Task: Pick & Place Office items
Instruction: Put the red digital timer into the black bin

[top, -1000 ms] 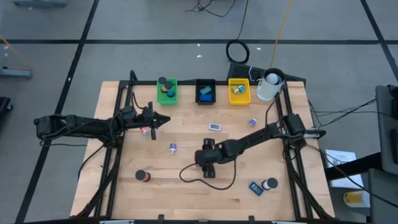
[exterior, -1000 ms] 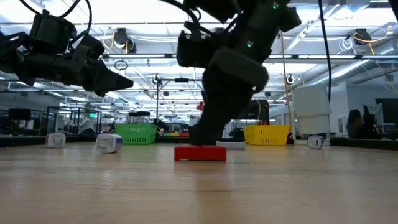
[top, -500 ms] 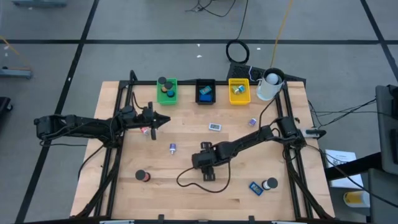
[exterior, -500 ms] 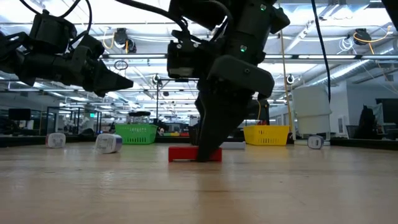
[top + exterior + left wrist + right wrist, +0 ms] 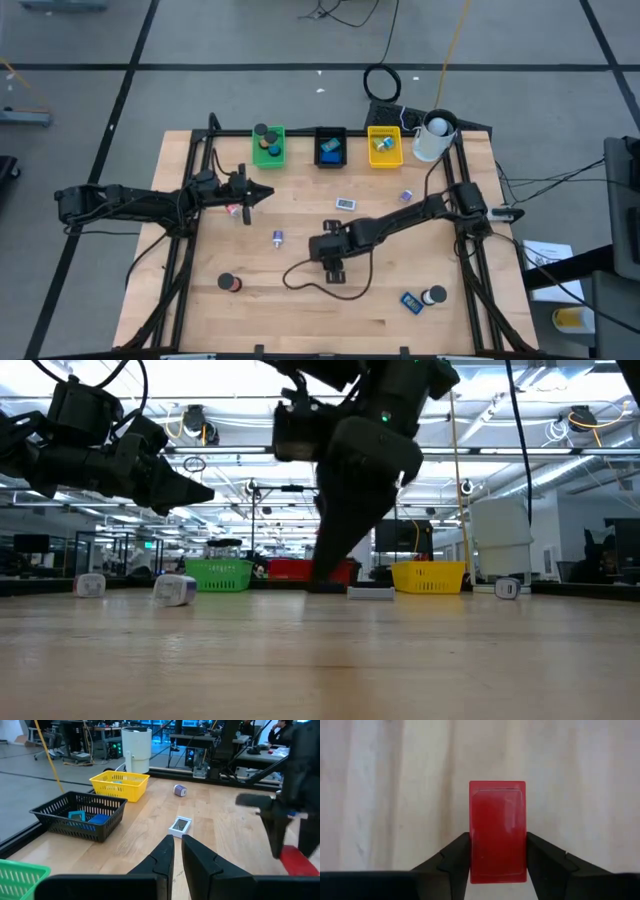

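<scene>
Right wrist view: right tool (image 5: 497, 857) clamps red block (image 5: 497, 831) across its long sides, long axis pointing forward. Block hangs clear of the desk (image 5: 320, 660), bare wood beyond; left tool (image 5: 177, 857) shut, idle.

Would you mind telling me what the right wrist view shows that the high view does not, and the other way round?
Only the right wrist view shows the grip itself: the right gripper shut on the red block, one finger against each long side, with bare wood beyond.

Only the high view shows the layout: the green tray, black tray and yellow tray along the far edge, the white cup, loose items scattered on the table, and the left gripper waiting at the left.

Both show the right gripper over the wooden table.
</scene>
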`<state>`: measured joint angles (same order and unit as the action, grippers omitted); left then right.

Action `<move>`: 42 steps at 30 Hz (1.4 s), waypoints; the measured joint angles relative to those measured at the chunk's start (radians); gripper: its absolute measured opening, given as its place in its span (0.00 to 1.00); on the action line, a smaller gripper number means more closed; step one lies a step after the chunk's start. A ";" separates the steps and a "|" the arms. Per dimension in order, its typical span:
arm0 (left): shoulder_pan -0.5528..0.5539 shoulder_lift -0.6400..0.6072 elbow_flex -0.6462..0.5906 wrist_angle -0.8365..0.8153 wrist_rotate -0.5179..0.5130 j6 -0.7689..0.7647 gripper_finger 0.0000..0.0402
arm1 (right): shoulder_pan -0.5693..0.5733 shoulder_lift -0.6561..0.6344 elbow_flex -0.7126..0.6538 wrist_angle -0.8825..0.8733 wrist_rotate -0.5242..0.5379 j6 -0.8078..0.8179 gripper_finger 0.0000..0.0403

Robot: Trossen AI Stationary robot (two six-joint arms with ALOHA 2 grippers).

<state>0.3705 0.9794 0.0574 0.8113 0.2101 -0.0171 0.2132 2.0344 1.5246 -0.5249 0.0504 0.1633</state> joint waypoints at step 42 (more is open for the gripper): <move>-0.001 0.000 0.000 0.009 -0.023 0.014 0.11 | -0.830 0.095 0.107 0.171 -0.109 -0.236 0.42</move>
<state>0.3695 0.9798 0.0574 0.8200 0.1868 -0.0029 -0.6168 2.1290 1.6318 -0.3540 -0.0585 -0.0723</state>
